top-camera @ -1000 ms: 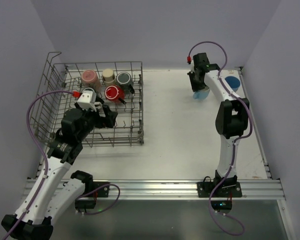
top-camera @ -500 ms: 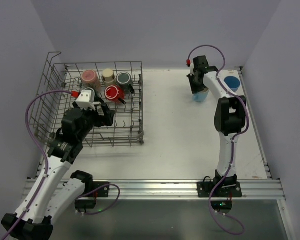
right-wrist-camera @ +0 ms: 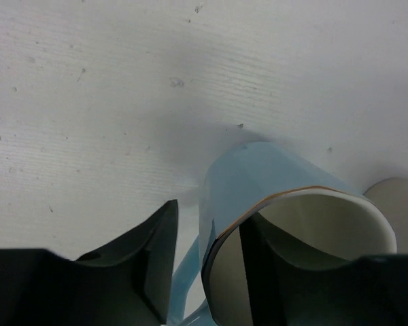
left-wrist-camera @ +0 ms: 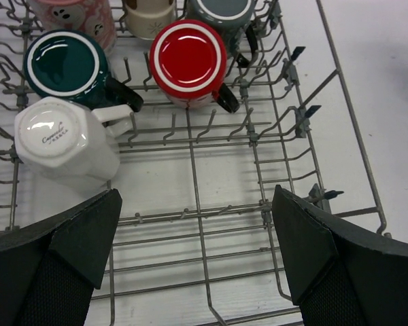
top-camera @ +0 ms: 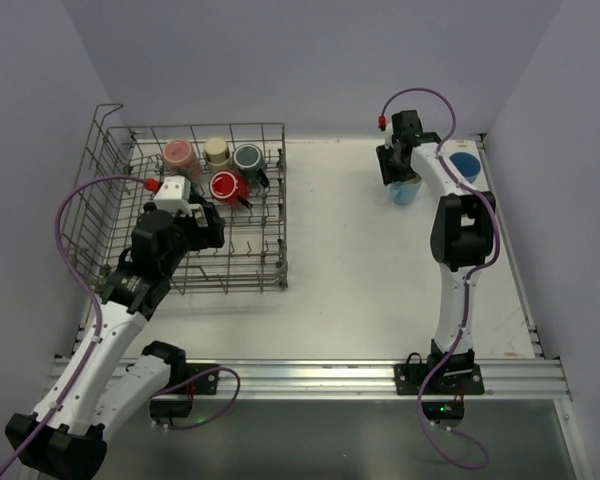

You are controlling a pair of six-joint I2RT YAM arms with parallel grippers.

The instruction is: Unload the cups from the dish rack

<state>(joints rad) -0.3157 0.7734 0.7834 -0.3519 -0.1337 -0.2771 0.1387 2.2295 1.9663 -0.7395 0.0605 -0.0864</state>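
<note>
The dish rack (top-camera: 272,272) stands at the left and holds the cups upside down: pink (top-camera: 179,153), cream (top-camera: 217,150), grey (top-camera: 248,157) and red (top-camera: 226,185). The left wrist view also shows a dark teal cup (left-wrist-camera: 62,64) and a white cup (left-wrist-camera: 62,136) in the rack (left-wrist-camera: 257,146), left of the red cup (left-wrist-camera: 187,56). My left gripper (left-wrist-camera: 196,197) is wide open and empty above the rack's near rows. My right gripper (right-wrist-camera: 211,217) is at the far right. Its fingers straddle the wall of a light blue mug (right-wrist-camera: 272,176) on the table, with gaps on both sides.
A second blue cup (top-camera: 464,165) stands upright on the table just right of the light blue mug (top-camera: 406,190). The rack's raised wire end (top-camera: 102,125) is at the far left. Walls close the table on three sides.
My left gripper has moved a little further over the rack toward the cups. My right gripper has lowered the light blue mug, which now rests on the table.
</note>
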